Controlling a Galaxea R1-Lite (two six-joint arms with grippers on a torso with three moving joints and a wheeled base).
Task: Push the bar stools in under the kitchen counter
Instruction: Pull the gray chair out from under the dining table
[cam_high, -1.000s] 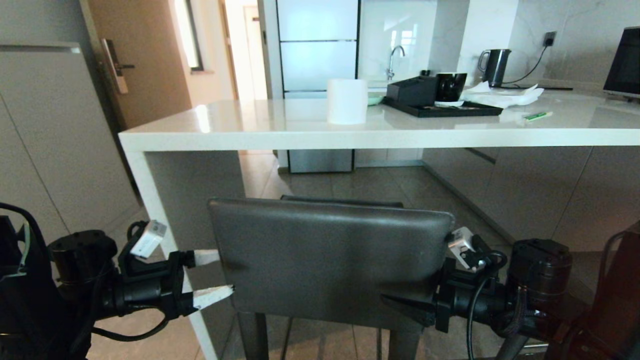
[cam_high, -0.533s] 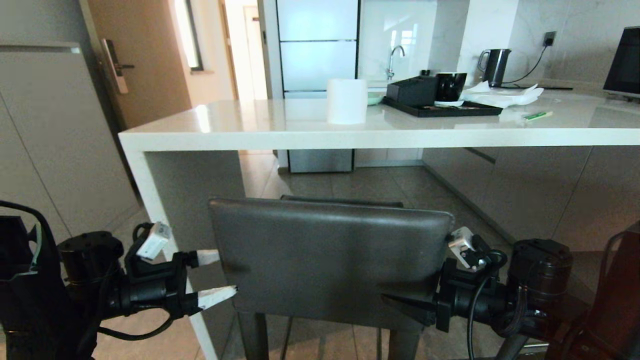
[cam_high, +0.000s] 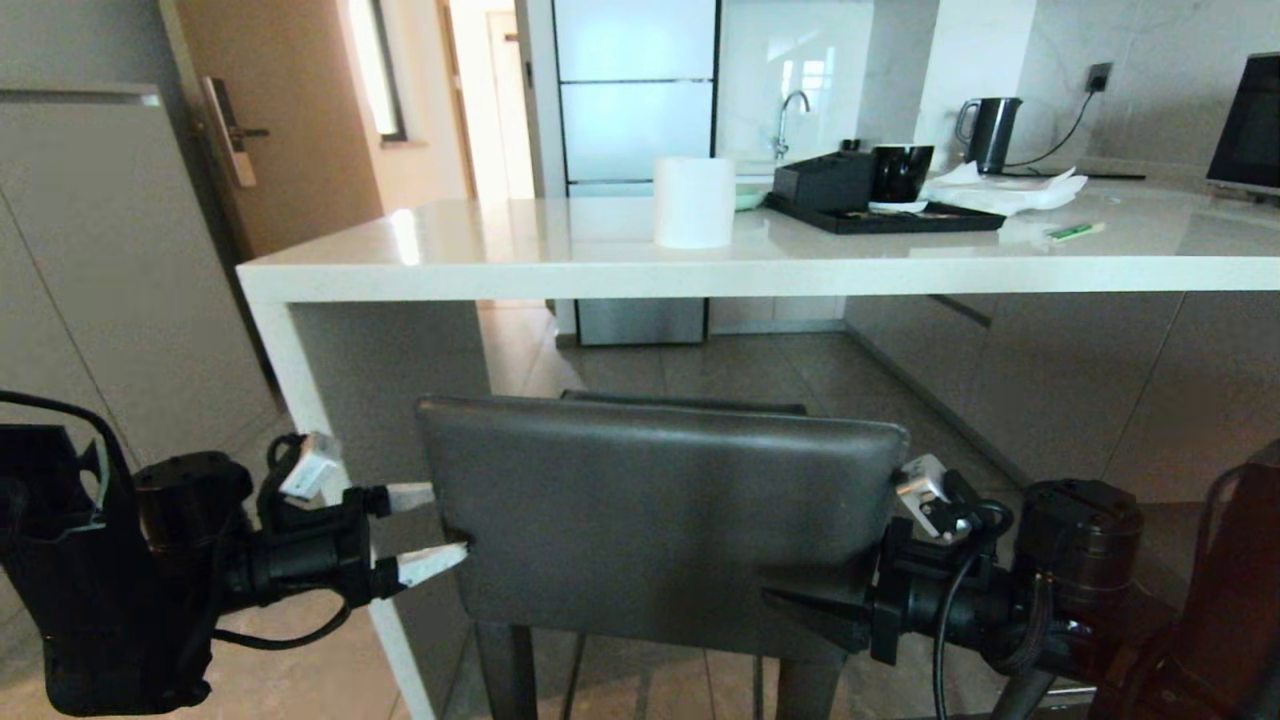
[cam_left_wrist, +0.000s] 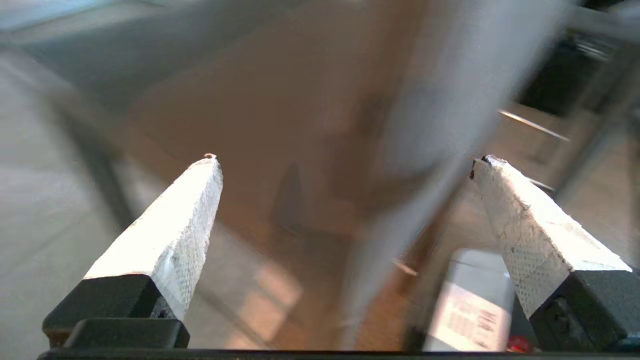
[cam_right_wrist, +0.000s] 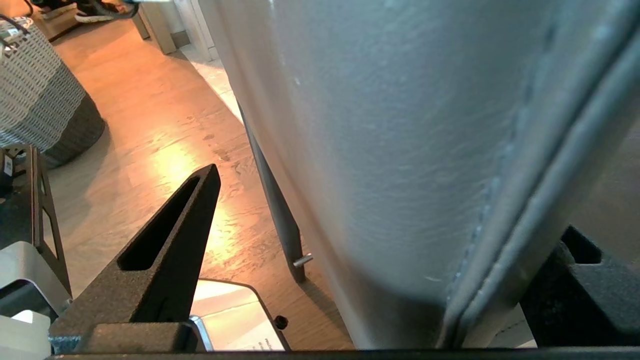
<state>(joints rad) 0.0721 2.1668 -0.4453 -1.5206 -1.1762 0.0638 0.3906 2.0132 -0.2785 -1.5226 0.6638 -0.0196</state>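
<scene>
Beside stool backrest (cam_high: 660, 510): left claw (cam_high: 420, 530) agape

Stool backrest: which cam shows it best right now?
Head view: the whole backrest shows edge to edge, between the left gripper and right gripper. Right wrist view shows only a close slice of its leather and seam. Left wrist view is motion-blurred.

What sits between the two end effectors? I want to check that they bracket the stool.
In the head view, the bar stool's backrest fills the stretch between the left end effector and the right end effector.
</scene>
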